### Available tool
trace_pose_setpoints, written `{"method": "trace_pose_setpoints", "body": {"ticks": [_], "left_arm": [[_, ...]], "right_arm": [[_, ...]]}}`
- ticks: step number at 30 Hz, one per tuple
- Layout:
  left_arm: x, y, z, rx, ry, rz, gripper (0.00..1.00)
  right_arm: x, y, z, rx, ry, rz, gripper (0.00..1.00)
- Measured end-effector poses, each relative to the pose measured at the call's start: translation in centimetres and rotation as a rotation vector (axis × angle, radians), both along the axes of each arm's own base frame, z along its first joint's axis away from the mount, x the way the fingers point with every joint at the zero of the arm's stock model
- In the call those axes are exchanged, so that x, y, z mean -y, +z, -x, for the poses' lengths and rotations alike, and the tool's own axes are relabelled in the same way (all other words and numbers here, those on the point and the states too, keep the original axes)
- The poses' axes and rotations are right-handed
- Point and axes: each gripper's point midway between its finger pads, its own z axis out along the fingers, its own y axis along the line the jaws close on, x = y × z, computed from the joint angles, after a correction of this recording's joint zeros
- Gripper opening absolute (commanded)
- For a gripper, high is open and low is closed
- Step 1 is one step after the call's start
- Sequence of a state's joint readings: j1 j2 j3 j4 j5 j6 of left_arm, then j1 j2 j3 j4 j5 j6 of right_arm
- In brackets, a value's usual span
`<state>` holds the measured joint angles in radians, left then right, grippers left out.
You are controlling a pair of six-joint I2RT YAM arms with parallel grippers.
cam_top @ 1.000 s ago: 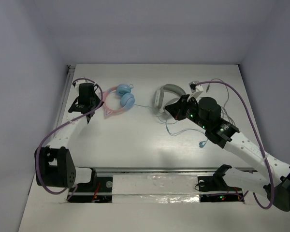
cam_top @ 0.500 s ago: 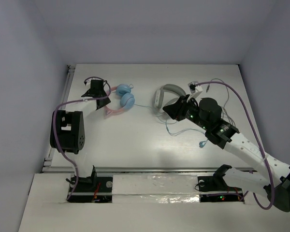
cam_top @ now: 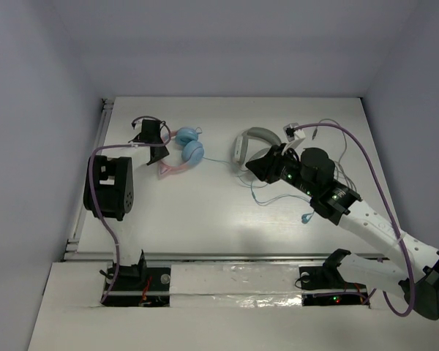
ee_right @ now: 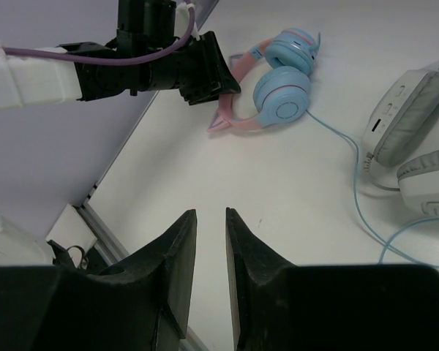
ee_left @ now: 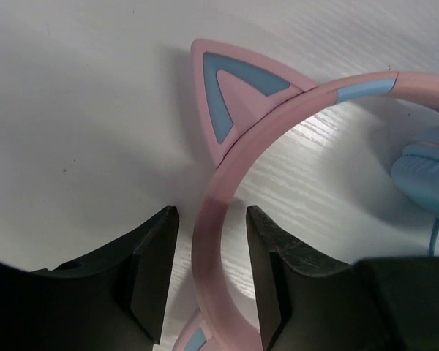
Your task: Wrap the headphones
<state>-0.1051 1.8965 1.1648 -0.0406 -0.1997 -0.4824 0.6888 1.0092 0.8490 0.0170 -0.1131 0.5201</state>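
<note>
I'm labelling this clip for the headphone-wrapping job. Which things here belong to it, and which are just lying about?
Part of the job:
- cat-ear headphones
- their light-blue cable
- left gripper, open astride the pink headband

Just lying about:
- white-and-grey headphones
- right gripper, which hovers empty near them

L hand sits at pink band of headphones.

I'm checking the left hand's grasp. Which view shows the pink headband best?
The left wrist view: the headband fills the frame, passing through the open left hand with a gap either side, one cat ear clear. The top view shows it small, partly under that hand. The right wrist view shows it far off.
</note>
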Motion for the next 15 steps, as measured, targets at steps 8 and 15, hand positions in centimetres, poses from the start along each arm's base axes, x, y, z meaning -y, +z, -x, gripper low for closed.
{"method": "trace_pose_setpoints", "body": {"ticks": [8, 15], "left_arm": [[0.1, -0.2, -1.2, 0.006, -0.032, -0.022, 0.00], [1.6, 0.5, -0.6, -0.022, -0.099, 0.016, 0.00]], "right_arm": [[0.1, 0.0, -0.1, 0.000, -0.010, 0.002, 0.29], [0.3, -0.3, -0.5, 0.001, -0.027, 0.012, 0.00]]}}
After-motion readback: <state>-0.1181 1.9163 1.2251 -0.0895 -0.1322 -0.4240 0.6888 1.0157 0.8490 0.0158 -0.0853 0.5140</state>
